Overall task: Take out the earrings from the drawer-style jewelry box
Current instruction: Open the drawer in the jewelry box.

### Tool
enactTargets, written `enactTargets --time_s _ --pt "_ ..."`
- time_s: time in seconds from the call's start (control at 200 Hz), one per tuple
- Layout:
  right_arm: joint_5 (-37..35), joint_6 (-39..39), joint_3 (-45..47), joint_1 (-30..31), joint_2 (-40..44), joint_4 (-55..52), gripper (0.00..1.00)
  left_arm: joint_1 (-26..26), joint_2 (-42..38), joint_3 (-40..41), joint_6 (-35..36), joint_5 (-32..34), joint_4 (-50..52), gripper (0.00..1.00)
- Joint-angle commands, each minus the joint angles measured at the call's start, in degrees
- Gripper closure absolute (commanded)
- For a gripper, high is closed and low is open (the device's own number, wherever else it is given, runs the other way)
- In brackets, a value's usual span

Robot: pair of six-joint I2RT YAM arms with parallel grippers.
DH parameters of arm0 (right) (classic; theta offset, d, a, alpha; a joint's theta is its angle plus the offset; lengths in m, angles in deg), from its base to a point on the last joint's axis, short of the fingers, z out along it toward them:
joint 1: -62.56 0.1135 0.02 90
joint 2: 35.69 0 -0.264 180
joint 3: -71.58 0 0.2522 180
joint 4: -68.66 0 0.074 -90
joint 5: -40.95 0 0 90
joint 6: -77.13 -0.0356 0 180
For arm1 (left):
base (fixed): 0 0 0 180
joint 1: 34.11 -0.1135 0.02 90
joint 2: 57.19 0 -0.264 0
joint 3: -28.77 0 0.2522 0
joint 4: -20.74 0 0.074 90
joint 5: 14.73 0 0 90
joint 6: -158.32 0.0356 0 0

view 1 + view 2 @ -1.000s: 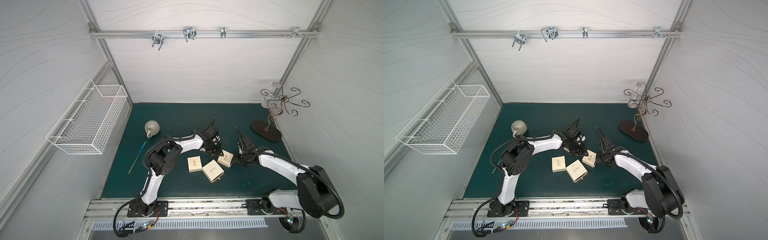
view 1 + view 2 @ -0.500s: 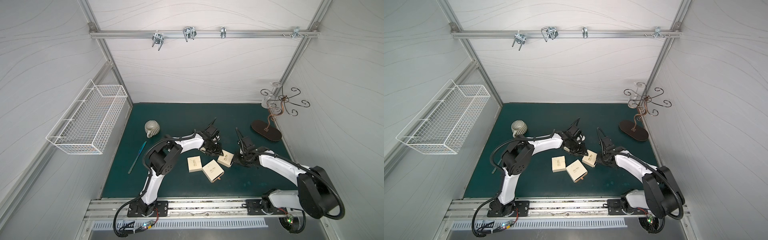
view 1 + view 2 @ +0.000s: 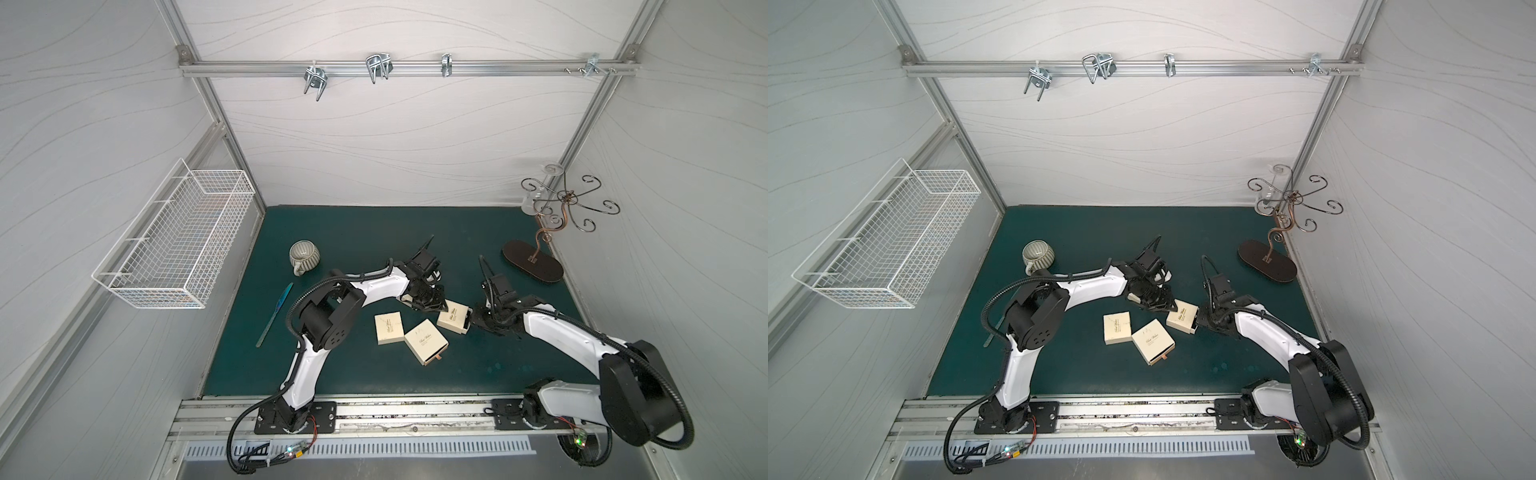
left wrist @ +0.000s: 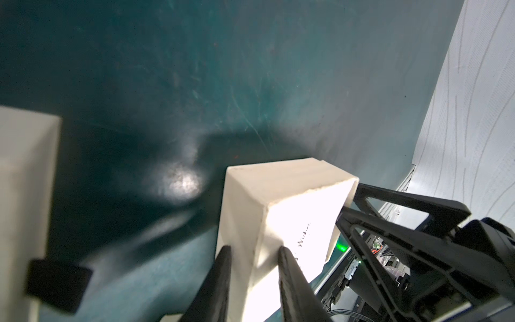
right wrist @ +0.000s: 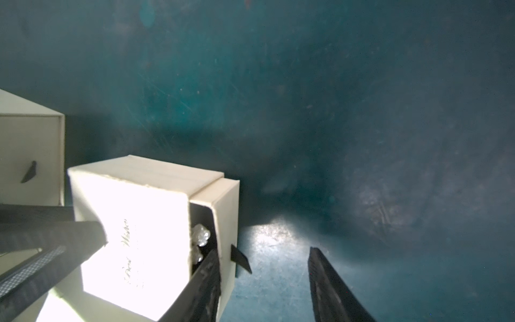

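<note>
My left gripper (image 4: 254, 252) pinches a corner of the matte cream cardboard jewelry box (image 4: 281, 189). My right gripper (image 5: 262, 251) stands spread, one finger at the partly slid-out drawer (image 5: 226, 220). Only the right wrist view shows the glinting silver earrings (image 5: 201, 236) inside the drawer, just beside that finger. Around us lies the scuffed teal desk (image 3: 374, 241).

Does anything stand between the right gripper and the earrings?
Partly. The drawer is only slightly out: the jewelry box's sleeve covers most of it, leaving the earrings in a narrow gap beside the open right gripper.
</note>
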Motion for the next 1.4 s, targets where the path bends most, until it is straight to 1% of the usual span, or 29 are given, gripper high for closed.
enactTargets --time_s 0.0,0.46,0.7,0.965,1.091,1.216,1.301,1.396 --pt "-7.37 -1.72 1.45 -1.94 1.4 -10.1 0.49 -1.4 4.42 1.14 -0.79 10.73 7.69 0.7" --pt "-8.77 -3.19 2.24 -2.91 2.73 -10.55 0.48 -1.38 4.44 1.17 -0.76 10.71 7.97 0.7" --pt "-6.13 -0.63 2.5 -2.97 2.09 -8.37 0.47 -1.26 4.59 0.21 -0.31 10.37 8.18 0.7" --pt "-3.64 2.22 4.44 -2.57 9.18 -5.12 0.46 -0.01 4.84 -1.34 1.0 10.2 9.03 0.71" --pt "-6.1 4.21 3.31 -0.8 12.57 -5.18 0.45 0.34 4.9 -1.82 1.53 10.42 9.56 0.71" --pt "-10.21 5.7 2.18 3.05 15.26 -5.18 0.45 0.56 5.25 -2.6 2.08 10.48 10.22 0.71" --pt "-10.07 6.52 1.81 5.17 15.24 -4.13 0.45 0.73 5.24 -2.85 2.37 10.56 10.45 0.71" --pt "-8.17 7.1 1.48 5.86 13.06 -2.57 0.45 0.93 5.31 -3.06 2.78 10.25 10.57 0.71"
